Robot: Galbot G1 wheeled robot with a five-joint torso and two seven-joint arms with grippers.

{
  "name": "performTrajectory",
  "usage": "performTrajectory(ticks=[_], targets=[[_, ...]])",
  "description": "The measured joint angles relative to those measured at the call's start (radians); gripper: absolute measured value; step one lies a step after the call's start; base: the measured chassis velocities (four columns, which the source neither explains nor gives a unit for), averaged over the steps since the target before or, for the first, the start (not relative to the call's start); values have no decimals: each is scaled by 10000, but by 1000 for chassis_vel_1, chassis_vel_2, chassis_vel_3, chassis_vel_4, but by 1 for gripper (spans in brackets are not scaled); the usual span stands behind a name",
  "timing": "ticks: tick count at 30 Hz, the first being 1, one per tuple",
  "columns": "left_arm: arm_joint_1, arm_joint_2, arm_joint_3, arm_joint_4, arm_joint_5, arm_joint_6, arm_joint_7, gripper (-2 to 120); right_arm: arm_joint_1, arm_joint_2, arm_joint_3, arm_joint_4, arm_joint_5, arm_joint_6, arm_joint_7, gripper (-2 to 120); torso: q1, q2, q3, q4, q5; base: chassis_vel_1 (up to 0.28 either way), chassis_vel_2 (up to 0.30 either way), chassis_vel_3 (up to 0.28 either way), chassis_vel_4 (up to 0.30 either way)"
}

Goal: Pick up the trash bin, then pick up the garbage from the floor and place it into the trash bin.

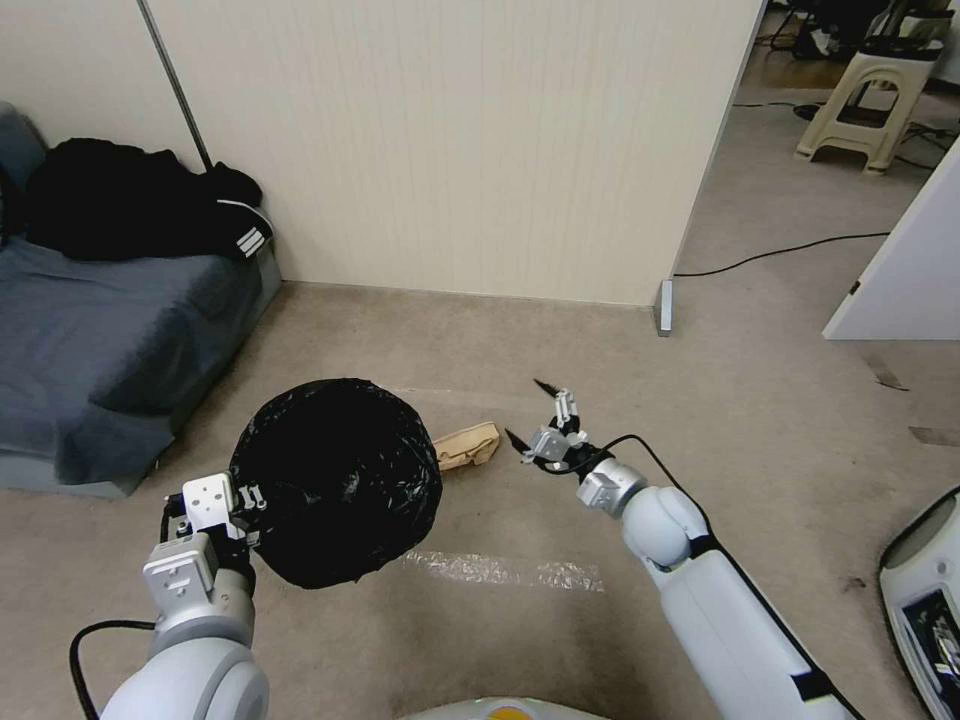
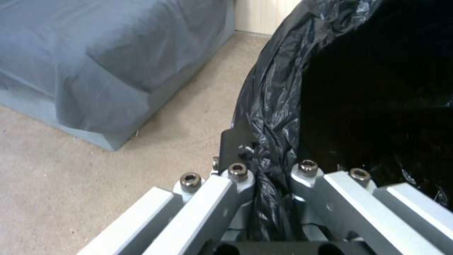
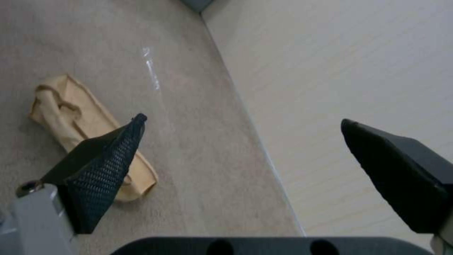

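The trash bin [image 1: 335, 480], its black bag liner facing me, is held off the floor [image 1: 780, 400] at the lower left. My left gripper [image 1: 240, 510] is shut on its near rim; in the left wrist view the fingers [image 2: 238, 177] pinch the crinkly liner edge of the trash bin [image 2: 377, 88]. One piece of garbage, a crumpled tan paper [image 1: 467, 445], lies on the carpet just right of the bin. My right gripper [image 1: 527, 410] hovers open a little to the right of it. In the right wrist view that gripper [image 3: 243, 122] is spread wide, with the tan paper [image 3: 70, 113] beside one fingertip.
A beige partition wall [image 1: 450, 150] stands close behind the paper. A grey-blue mattress [image 1: 100, 330] with black clothing [image 1: 130, 210] fills the left. A tape strip [image 1: 510, 570] lies on the carpet. A cable [image 1: 780, 250], a stool [image 1: 870, 100] and a white panel [image 1: 900, 270] are at the right.
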Motion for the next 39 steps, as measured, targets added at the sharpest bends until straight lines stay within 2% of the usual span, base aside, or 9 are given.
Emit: performTrajectory(ticks=[25, 32, 39], targets=[[2, -218, 157, 23, 274, -58, 38, 1, 2911, 1166, -1233, -5309, -1594, 720, 299, 100, -1, 0, 0, 1, 0, 0, 0, 0, 0], [-5, -349, 504, 182, 595, -133, 40, 1, 3235, 1741, -1265, -6362, -2004, 702, 697, 100, -1, 0, -1, 1, 0, 0, 0, 0, 0], [22, -431, 832, 370, 919, -220, 80, 1, 3405, 2236, -1256, -6834, -2187, 466, 917, 100, -1, 0, -1, 1, -1, 0, 0, 0, 0]])
